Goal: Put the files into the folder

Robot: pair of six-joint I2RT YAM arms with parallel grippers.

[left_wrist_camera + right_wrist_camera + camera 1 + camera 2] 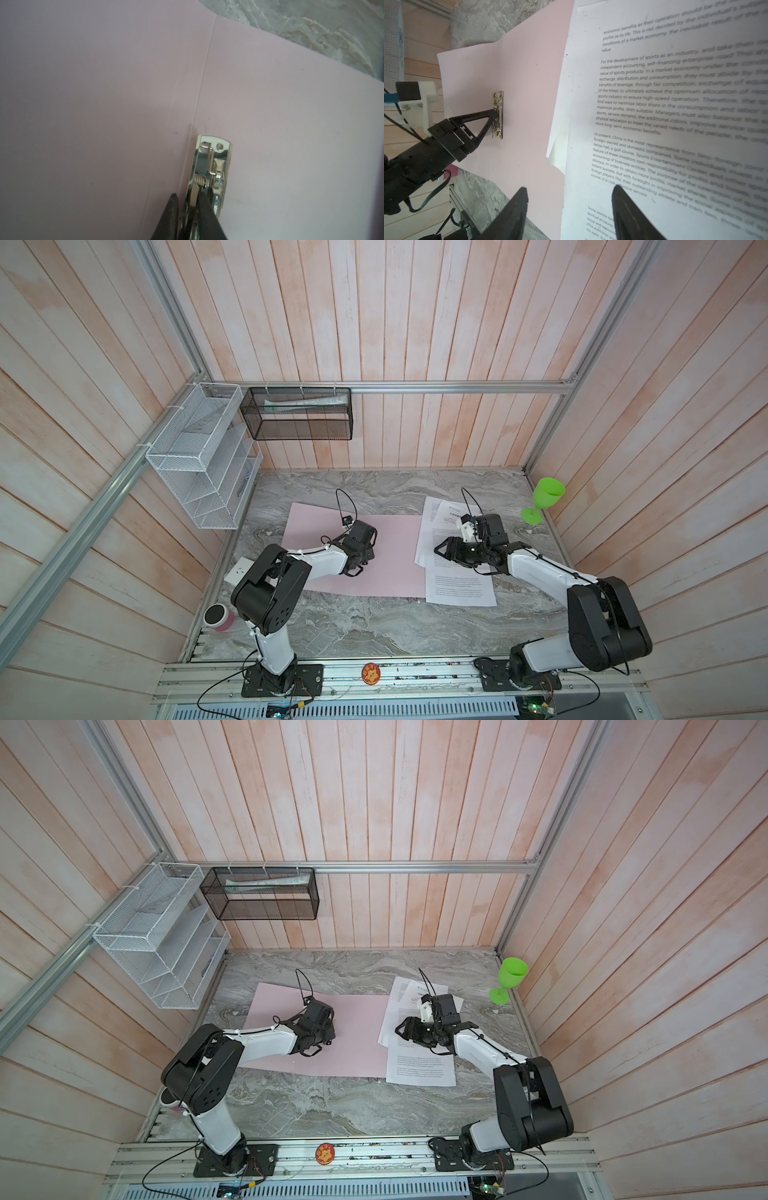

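On the open pink folder (390,560), lying flat on the worktop (374,626), the left fingers (207,220) are pinched narrowly around the raised lever of the metal clip (214,158) at the spine. The files (459,589) lie in a loose, fanned stack to the right. Their near edge overlaps the folder's right flap and none of them is under the clip yet. The right fingers (629,212) hover wide apart and hold nothing, one above the top sheet and one above the bare pink flap.

The main risk, as I judge it, is the lever. It is thin, shiny metal on a spring, so a pinch this close to its end could slip and let the clip snap shut before any sheet is under it. Pulling the lever sideways instead of up could drag the light folder across the smooth worktop, since nothing else pins it down.

The fanned sheets are a second risk. A push from the right fingers may move only the top page, or buckle it against the clip, leaving the others behind. A wide sweep on that side could also knock the green goblet (544,497) near the wall.
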